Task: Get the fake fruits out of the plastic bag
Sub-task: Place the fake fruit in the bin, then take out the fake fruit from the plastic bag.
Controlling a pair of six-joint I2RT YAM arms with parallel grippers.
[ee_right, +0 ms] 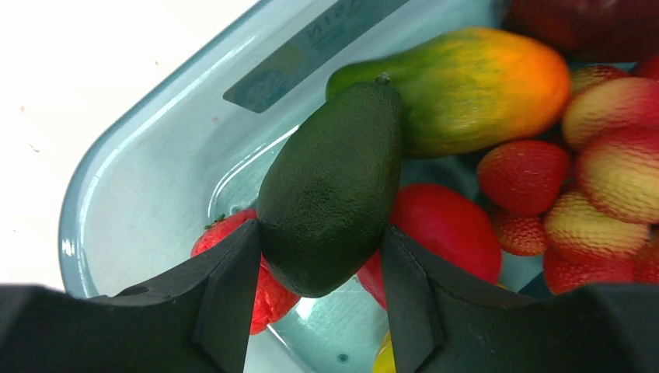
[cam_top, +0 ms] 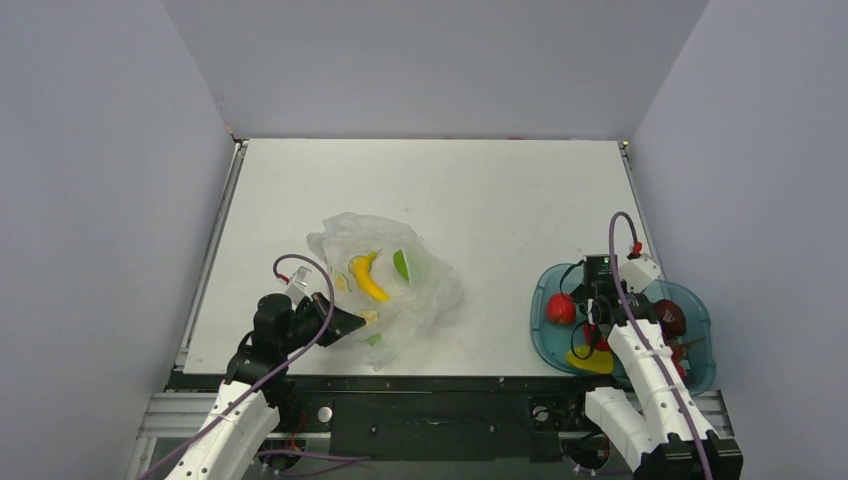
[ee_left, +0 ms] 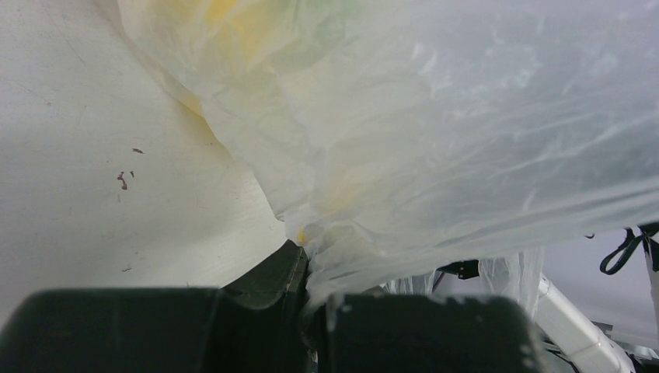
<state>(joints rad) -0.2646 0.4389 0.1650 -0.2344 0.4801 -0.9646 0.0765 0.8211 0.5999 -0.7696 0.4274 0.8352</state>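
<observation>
Top external: plastic bag — crumpled, clear — yellow banana showing through.

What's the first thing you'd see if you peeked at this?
The dark green avocado gripped in the right tool, over the teal tray of strawberries at the right. Then the yellow banana inside the crinkly bag left of centre, with the left tool pinching the bag's near edge.

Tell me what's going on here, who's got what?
The left claw is shut on the near edge of the plastic bag, which holds a banana and a green slice. The right claw grips an avocado over the teal tray, where strawberries and other fruits already lie.
</observation>
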